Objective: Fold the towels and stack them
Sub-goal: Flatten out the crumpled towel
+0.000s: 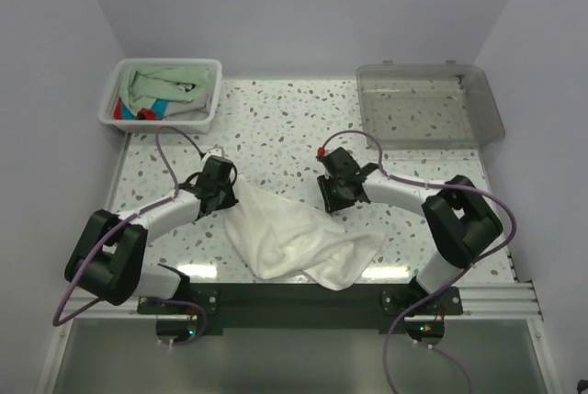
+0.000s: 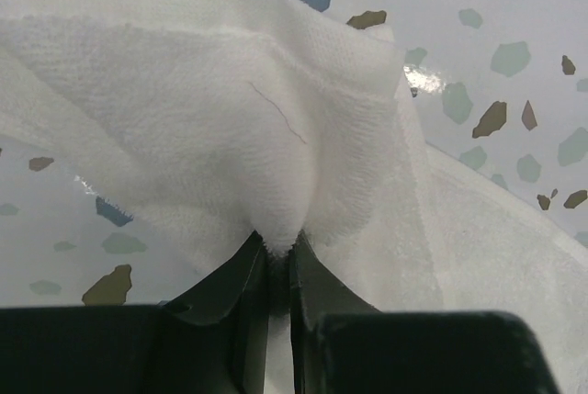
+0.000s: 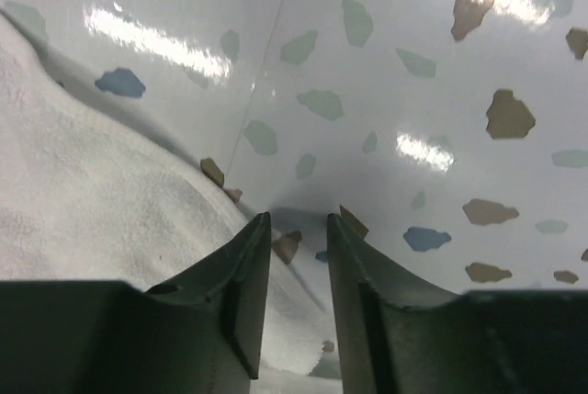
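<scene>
A white towel (image 1: 296, 238) lies crumpled on the table between the two arms. My left gripper (image 1: 225, 197) sits at its upper left corner. In the left wrist view that gripper (image 2: 278, 243) is shut on a pinched fold of the white towel (image 2: 202, 128), which bunches up above the fingertips. My right gripper (image 1: 333, 197) hovers at the towel's upper right edge. Its jaws (image 3: 301, 219) stand narrowly open over bare table, with the white towel (image 3: 92, 219) beside and below the left finger and nothing between the tips. A mint green towel (image 1: 170, 80) and a turquoise-and-red patterned towel (image 1: 147, 111) lie in the basket.
A white slatted basket (image 1: 208, 120) stands at the back left corner. A clear grey plastic tray (image 1: 430, 105) stands at the back right. White walls close in the speckled table on three sides.
</scene>
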Controlling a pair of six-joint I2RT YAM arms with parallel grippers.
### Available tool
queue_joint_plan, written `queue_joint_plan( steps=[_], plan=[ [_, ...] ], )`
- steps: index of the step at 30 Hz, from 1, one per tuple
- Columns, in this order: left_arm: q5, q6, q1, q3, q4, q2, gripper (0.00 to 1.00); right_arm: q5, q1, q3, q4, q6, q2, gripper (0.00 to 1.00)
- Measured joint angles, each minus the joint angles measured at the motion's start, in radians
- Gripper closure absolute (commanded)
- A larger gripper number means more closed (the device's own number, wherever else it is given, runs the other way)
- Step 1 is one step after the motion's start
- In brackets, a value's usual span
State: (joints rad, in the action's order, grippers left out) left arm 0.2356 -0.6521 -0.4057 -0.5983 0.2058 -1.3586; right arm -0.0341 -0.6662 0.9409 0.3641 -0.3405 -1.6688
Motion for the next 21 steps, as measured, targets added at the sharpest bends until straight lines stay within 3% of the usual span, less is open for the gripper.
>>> queue_joint_plan(
  steps=[1,4,11,18,20,21],
  plan=[
    [-0.012,0.01,0.001,-0.003,-0.011,-0.009,0.87,0.005,0.0,-0.009,0.013,0.005,0.014,0.54],
    [-0.051,0.038,0.001,-0.03,-0.034,-0.042,0.88,0.042,-0.004,-0.006,0.051,0.042,0.041,0.44],
    [-0.092,0.082,0.001,-0.045,-0.072,-0.051,0.89,0.048,-0.121,0.227,0.101,0.151,-0.042,0.42],
    [-0.106,0.097,0.001,-0.045,-0.079,-0.047,0.93,0.027,-0.174,0.332,0.115,0.188,-0.22,0.53],
    [-0.107,0.097,0.001,-0.045,-0.079,-0.043,0.95,0.015,-0.172,0.332,0.134,0.193,-0.244,0.61],
    [-0.109,0.097,0.001,-0.045,-0.079,-0.042,0.96,0.006,-0.172,0.334,0.139,0.193,-0.25,0.72]
  ],
)
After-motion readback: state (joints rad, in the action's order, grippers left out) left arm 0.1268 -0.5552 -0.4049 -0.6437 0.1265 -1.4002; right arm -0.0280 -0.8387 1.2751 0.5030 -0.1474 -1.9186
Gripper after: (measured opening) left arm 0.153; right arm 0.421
